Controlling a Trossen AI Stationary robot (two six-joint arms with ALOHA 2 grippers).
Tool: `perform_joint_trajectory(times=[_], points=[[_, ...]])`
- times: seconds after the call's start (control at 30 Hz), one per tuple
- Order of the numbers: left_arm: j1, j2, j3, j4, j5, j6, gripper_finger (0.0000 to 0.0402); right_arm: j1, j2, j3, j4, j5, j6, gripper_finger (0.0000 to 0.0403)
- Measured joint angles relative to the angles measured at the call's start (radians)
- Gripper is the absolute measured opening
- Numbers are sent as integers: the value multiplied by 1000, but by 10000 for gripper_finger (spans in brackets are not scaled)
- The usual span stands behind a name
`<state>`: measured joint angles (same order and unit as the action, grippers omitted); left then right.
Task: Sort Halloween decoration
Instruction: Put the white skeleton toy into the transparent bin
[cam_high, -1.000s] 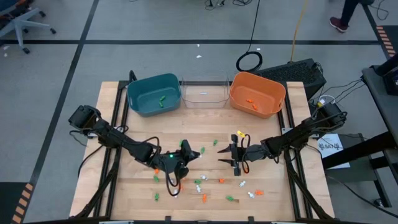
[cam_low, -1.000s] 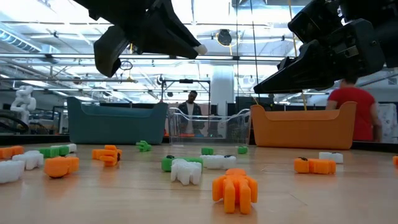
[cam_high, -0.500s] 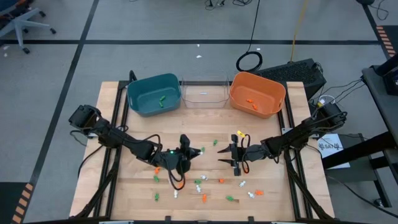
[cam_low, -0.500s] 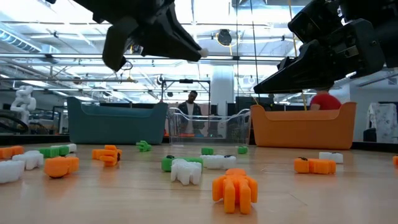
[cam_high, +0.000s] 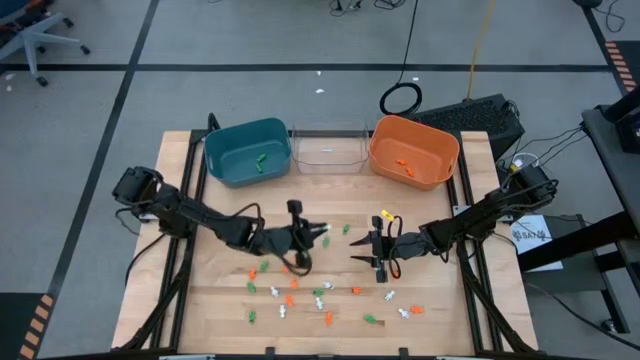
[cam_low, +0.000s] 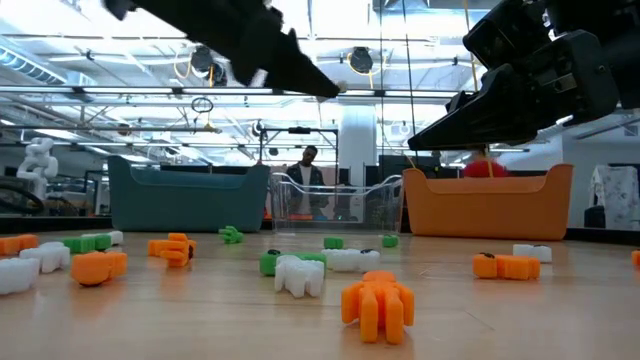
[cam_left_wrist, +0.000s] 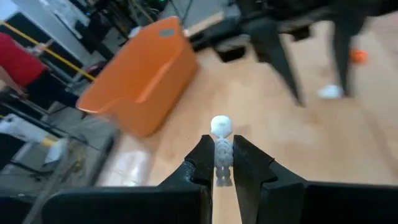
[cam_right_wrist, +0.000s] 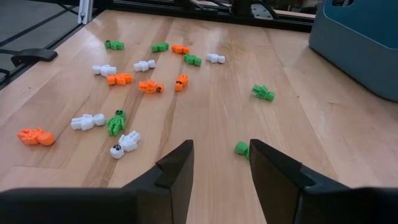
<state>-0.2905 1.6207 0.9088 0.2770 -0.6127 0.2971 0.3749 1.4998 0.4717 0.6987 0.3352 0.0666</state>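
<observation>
The left hand (cam_left_wrist: 223, 163) pinched a white skeleton figure (cam_left_wrist: 221, 144), head pointing forward. The clear bin (cam_high: 327, 147) lay well ahead beyond mid-desk, nearer this arm. The right hand (cam_right_wrist: 217, 163) hovered part-open and empty.

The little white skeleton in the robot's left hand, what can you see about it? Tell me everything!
The white skeleton is a tiny plastic figure with a round head on top and a ribbed body below. It stands upright, pinched between the two dark fingers of the left hand, which is shut on its body below the head, its lower end still showing between the fingers. It is lifted above the wooden table, touching nothing else.
</observation>
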Motion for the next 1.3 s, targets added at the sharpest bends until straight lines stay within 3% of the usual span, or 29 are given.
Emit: perform_joint_trajectory(times=[0.33, 0.63, 0.93, 1.3], points=[[267, -1, 203, -237, 218, 51, 31, 0, 0, 0, -5, 1, -8, 139], [543, -1, 220, -295, 408, 48, 31, 0, 0, 0, -23, 4, -8, 139], [676, 0, 186, -295, 430, 21, 31, 0, 0, 0, -23, 4, -19, 139], [731, 62, 168, -236, 450, -112, 31, -2, 0, 0, -23, 5, -19, 139]])
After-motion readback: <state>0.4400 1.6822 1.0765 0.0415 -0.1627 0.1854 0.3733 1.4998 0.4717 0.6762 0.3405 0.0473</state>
